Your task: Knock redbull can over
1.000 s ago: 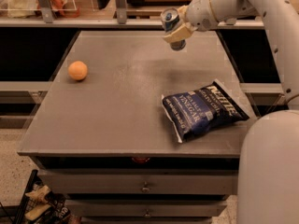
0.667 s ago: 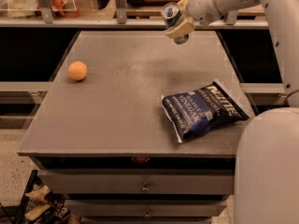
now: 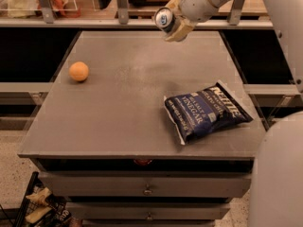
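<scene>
The redbull can [image 3: 164,18] is held in the air above the far edge of the grey table [image 3: 123,108], tipped on its side so that its silver top faces the camera. My gripper [image 3: 173,23] is shut around the can's body, with tan fingers [image 3: 180,30] showing beside and under it. The white arm reaches in from the upper right. Most of the can's blue and silver side is hidden by the fingers.
An orange [image 3: 78,71] lies on the table's left side. A blue chip bag [image 3: 206,110] lies at the front right. A shelf rail [image 3: 94,21] with posts runs behind the table. Drawers [image 3: 147,189] sit below the front edge.
My gripper has risen and moved toward the table's left side, carrying the can with it. The orange and the chip bag have not moved.
</scene>
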Available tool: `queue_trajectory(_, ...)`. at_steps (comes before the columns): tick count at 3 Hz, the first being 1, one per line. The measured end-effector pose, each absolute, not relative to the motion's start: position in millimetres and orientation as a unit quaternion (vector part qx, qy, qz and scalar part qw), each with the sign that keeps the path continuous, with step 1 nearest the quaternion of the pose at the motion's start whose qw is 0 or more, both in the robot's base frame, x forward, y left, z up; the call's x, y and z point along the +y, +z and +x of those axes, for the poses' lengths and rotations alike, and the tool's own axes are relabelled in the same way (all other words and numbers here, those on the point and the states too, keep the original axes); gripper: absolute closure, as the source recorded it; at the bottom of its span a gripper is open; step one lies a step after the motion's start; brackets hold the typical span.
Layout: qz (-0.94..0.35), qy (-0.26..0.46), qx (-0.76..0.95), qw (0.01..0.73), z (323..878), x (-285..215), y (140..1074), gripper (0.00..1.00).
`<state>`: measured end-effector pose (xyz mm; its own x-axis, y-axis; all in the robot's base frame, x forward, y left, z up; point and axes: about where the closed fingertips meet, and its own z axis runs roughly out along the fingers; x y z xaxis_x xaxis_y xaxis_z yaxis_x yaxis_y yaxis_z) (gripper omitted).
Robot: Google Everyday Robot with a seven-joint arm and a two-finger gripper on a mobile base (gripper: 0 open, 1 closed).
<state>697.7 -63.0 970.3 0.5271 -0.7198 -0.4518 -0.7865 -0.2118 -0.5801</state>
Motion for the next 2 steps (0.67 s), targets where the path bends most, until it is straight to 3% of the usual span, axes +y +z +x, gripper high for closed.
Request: queue_trajectory(2,-0.867,-0.043,0.388,0.31,658.4,-29.2,933.7,1.0)
